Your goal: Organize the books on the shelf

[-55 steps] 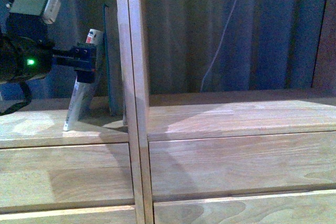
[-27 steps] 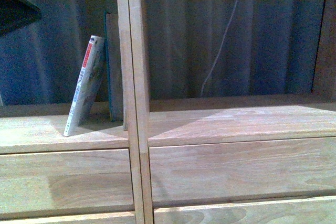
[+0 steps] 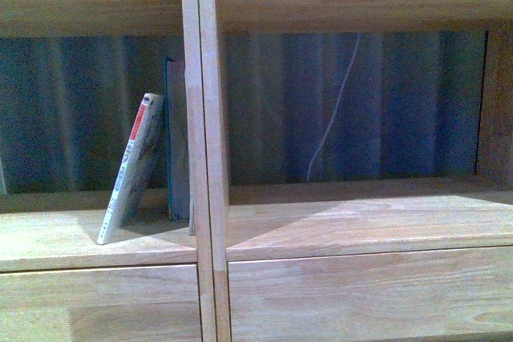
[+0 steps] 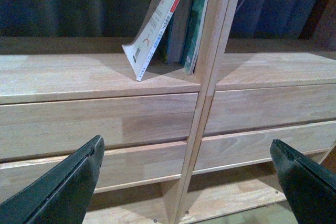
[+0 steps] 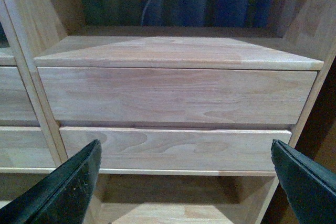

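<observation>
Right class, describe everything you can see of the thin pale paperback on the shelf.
The thin pale paperback has a pale illustrated cover and a spine that is red near the top with dark print below. It stands tilted in the left compartment, bottom edge on the light-wood shelf, top leaning toward the dark teal book by the central upright. No gripper touches it.

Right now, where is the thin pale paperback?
In the front view, the thin pale paperback stands in the shelf's left compartment, tilted with its top leaning toward the dark teal book beside the double central upright.
</observation>
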`<state>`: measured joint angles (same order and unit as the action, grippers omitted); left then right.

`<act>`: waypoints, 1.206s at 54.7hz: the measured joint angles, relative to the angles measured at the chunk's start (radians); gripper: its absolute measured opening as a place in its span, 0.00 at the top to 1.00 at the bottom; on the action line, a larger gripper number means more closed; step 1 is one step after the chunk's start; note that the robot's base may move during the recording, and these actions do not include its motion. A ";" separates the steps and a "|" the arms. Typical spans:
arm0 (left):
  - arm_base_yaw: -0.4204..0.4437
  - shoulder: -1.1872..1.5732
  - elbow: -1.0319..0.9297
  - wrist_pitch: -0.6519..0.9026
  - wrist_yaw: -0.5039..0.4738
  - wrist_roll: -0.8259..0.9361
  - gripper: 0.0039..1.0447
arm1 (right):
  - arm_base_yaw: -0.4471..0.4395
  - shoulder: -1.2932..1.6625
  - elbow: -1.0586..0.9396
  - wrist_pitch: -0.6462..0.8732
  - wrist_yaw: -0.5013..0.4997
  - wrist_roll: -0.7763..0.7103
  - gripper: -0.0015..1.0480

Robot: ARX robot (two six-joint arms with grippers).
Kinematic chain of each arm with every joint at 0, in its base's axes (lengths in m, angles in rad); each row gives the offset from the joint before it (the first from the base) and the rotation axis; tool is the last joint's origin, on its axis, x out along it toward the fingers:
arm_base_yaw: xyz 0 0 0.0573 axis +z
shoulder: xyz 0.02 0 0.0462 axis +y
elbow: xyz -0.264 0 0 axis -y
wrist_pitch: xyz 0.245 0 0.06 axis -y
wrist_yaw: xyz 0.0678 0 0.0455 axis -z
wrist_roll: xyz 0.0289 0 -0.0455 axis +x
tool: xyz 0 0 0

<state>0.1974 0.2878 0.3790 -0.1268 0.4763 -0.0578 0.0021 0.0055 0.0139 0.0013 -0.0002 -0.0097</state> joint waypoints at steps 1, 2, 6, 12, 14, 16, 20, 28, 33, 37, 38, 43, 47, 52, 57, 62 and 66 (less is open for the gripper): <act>0.000 -0.003 -0.001 -0.003 0.000 -0.001 0.07 | 0.000 0.000 0.000 0.000 0.000 0.000 0.07; -0.003 -0.008 -0.002 -0.005 0.000 -0.010 0.07 | 0.000 0.000 0.000 0.000 0.000 0.000 0.07; -0.080 -0.037 -0.031 0.023 -0.184 0.007 0.15 | 0.000 0.000 0.000 0.000 -0.001 0.000 0.07; -0.188 -0.119 -0.148 0.074 -0.463 0.037 0.38 | 0.000 0.000 0.000 0.000 0.000 0.000 0.07; -0.189 -0.139 -0.183 0.083 -0.476 0.039 0.45 | 0.000 0.000 0.000 0.000 0.000 0.000 0.07; -0.191 -0.153 -0.211 0.087 -0.475 0.042 0.52 | 0.000 0.000 0.000 0.000 0.000 0.000 0.07; -0.194 -0.166 -0.238 0.092 -0.473 0.044 0.64 | 0.000 0.000 0.000 0.000 0.000 0.000 0.07; -0.194 -0.191 -0.262 0.103 -0.475 0.046 0.88 | 0.000 0.000 0.000 0.000 0.000 0.000 0.07; -0.194 -0.203 -0.278 0.108 -0.475 0.048 0.97 | 0.000 0.000 0.000 0.000 0.000 0.000 0.07; -0.194 -0.212 -0.292 0.109 -0.474 0.049 0.98 | 0.000 0.000 0.000 0.000 0.000 0.000 0.07; -0.194 -0.214 -0.295 0.110 -0.474 0.049 0.98 | 0.000 0.000 0.000 0.000 0.000 0.000 0.07; -0.194 -0.223 -0.306 0.113 -0.475 0.049 0.98 | 0.000 0.000 0.000 0.000 0.000 0.000 0.07; -0.194 -0.230 -0.313 0.114 -0.474 0.049 0.98 | 0.000 0.000 0.000 0.000 0.000 0.000 0.07; -0.194 -0.236 -0.320 0.114 -0.474 0.049 0.98 | 0.000 0.000 0.000 0.000 0.000 0.000 0.07; -0.194 -0.246 -0.331 0.117 -0.475 0.049 0.98 | 0.000 0.000 0.000 0.000 0.000 0.000 0.07; -0.194 -0.277 -0.364 0.121 -0.475 0.049 0.98 | 0.000 0.000 0.000 0.000 0.000 0.000 0.07; -0.194 -0.280 -0.367 0.121 -0.475 0.050 0.98 | 0.000 0.000 0.000 0.000 0.000 0.000 0.07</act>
<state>0.0032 0.0078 0.0124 -0.0055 0.0017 -0.0082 0.0021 0.0055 0.0139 0.0013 -0.0006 -0.0097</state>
